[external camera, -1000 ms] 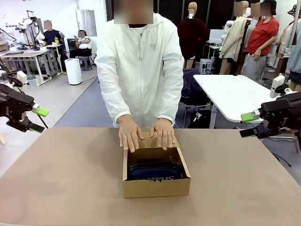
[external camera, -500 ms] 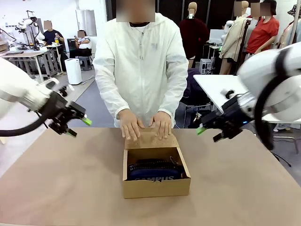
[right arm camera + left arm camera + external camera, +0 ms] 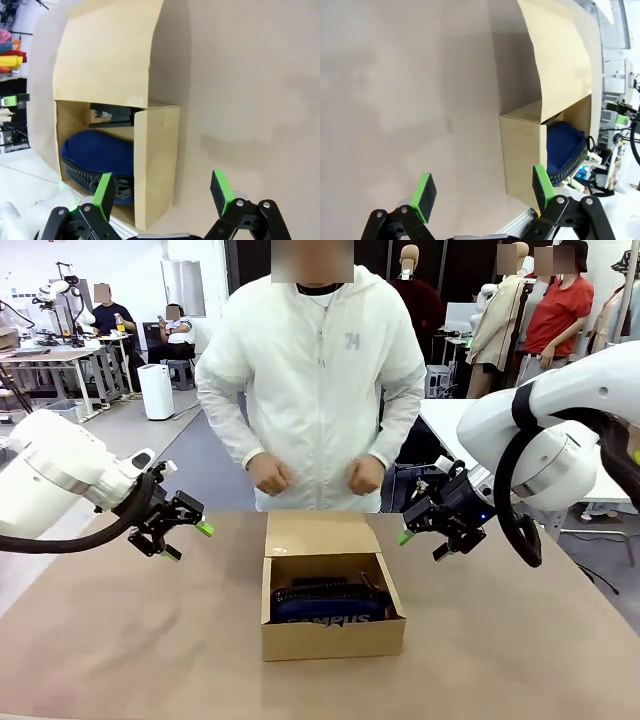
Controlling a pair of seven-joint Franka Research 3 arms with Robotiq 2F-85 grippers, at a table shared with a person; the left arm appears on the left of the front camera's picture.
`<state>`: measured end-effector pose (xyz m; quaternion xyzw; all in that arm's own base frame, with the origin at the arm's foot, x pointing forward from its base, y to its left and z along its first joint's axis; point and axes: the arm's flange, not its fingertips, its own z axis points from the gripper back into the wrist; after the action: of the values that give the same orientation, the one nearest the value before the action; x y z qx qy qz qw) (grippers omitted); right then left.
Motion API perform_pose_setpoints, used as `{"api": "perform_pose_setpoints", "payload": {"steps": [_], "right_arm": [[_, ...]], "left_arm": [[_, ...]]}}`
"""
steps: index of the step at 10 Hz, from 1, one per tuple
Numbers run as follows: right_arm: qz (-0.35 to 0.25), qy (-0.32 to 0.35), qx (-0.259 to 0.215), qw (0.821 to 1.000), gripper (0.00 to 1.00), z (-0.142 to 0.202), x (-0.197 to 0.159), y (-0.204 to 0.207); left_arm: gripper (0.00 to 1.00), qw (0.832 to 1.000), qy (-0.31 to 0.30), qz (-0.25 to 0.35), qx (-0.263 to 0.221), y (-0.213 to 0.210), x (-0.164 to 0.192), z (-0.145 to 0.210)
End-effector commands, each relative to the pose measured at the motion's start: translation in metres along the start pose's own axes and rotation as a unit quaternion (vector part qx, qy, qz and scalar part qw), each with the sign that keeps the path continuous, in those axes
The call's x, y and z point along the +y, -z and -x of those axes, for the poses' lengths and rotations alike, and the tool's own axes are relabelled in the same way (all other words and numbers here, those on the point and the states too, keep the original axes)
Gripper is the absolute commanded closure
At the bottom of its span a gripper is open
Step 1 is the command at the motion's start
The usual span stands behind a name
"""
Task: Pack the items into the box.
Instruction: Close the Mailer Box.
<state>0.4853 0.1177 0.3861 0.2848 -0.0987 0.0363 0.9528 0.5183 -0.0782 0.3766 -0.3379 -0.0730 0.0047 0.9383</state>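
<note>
Box: the box (image 3: 333, 637) sits mid-tabletop (image 3: 120, 640), long axis left-right, top open.
Pouch: the pouch (image 3: 330, 611) lies inside along the front wall.
Left hand: the left hand (image 3: 188, 541) is wide and empty, near the box's far-left corner.
Right hand: the right hand (image 3: 421, 545) is wide and empty, mirrored on the right, but nearer the box.
Lid flap: the lid flap (image 3: 318, 535) lies back toward the person and likely needs folding forward.
Room: bare either side, with the person's fists (image 3: 270, 475) off the tabletop.
</note>
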Motion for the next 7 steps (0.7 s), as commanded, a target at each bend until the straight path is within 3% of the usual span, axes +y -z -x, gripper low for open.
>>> {"api": "perform_pose_setpoints", "payload": {"steps": [1,4,5,7], "right_arm": [[0.008,-0.014,-0.004,1.000,0.00,0.012,0.012,-0.007],[-0.063,0.000,0.018,0.998,0.00,-0.042,-0.010,0.016],[-0.094,0.001,0.026,0.995,0.00,-0.058,-0.013,0.021],[-0.141,0.039,0.064,0.987,0.00,-0.093,-0.026,0.047]], "left_arm": [[0.00,1.000,0.012,-0.011,-0.002,-0.014,-0.007,0.006],[0.00,0.997,-0.064,0.050,0.014,0.040,0.000,-0.036],[0.00,0.994,-0.080,0.063,-0.031,0.051,0.004,-0.046],[0.00,0.985,-0.136,0.096,-0.048,0.087,0.012,-0.064]]}}
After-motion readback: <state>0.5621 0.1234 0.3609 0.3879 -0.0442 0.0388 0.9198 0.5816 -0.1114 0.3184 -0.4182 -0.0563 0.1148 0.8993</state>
